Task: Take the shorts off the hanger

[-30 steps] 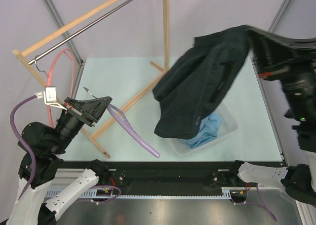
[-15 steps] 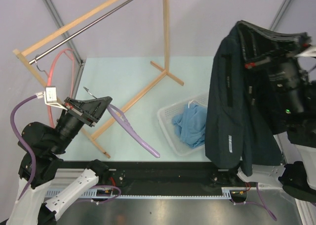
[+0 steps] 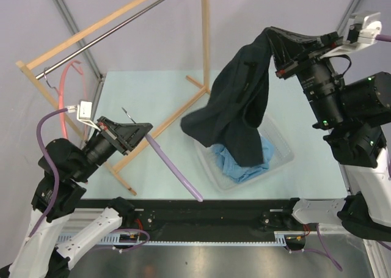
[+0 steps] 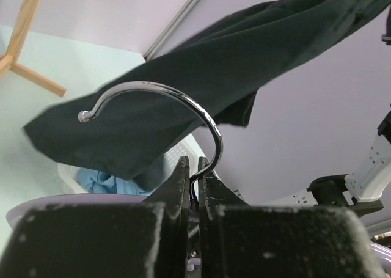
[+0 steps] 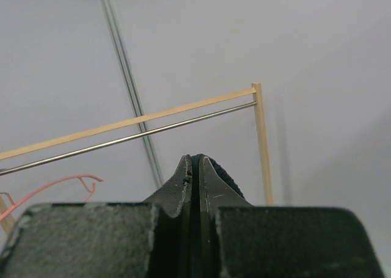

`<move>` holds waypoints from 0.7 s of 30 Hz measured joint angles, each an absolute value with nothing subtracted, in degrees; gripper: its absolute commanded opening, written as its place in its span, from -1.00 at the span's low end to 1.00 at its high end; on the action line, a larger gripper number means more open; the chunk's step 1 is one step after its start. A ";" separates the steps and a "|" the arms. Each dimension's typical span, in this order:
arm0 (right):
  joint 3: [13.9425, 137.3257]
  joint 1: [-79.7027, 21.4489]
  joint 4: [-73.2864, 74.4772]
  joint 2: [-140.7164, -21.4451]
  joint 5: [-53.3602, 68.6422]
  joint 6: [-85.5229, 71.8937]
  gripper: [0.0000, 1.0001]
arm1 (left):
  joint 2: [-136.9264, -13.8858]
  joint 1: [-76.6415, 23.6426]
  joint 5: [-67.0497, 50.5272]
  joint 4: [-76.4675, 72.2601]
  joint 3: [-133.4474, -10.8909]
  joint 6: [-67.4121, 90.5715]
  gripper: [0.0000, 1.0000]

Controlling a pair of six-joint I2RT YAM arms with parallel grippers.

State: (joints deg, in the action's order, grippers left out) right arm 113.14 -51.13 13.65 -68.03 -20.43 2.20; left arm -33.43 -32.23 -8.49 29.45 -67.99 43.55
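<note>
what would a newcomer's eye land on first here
The large navy-black cloth shorts dominate, dangling from the raised right hand at upper right. Their lower end hangs above the translucent plastic basket, which holds crumpled sky-blue cloth shorts. At left, the left hand pinches a bare lilac plastic hanger at the base of its metal hook, beside the wooden clothes rack.
</note>
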 measured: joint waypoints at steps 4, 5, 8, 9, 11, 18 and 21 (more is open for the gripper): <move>113.14 -51.13 14.70 -65.65 -21.96 2.39 -1.00 | -33.26 -32.71 -8.51 30.85 -67.99 43.51 -0.99; 113.16 -51.13 14.96 -65.06 -22.24 2.48 -1.00 | -33.28 -33.10 -8.54 31.11 -67.94 43.48 -0.99; 113.08 -51.13 16.25 -62.92 -23.49 2.68 -1.00 | -33.41 -34.70 -8.64 31.66 -67.72 43.46 -0.99; 112.79 -51.13 16.49 -62.15 -23.88 2.70 -1.00 | -33.45 -35.11 -8.67 31.77 -67.59 43.44 -0.99; 111.07 -51.13 16.75 -60.53 -24.75 2.76 -1.00 | -33.67 -35.88 -8.73 32.18 -67.33 43.42 -0.99; 98.48 -51.11 16.93 -52.77 -28.64 2.83 -1.00 | -34.89 -37.01 -8.75 32.73 -67.16 43.00 -0.99; 95.96 -51.11 16.86 -53.43 -29.45 2.92 -1.00 | -34.68 -37.01 -8.82 32.40 -66.85 43.00 -0.99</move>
State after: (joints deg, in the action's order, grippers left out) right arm 95.96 -51.11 16.86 -53.43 -29.45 2.92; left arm -34.68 -37.01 -8.82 32.40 -66.85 43.00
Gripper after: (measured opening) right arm 0.027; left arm 0.039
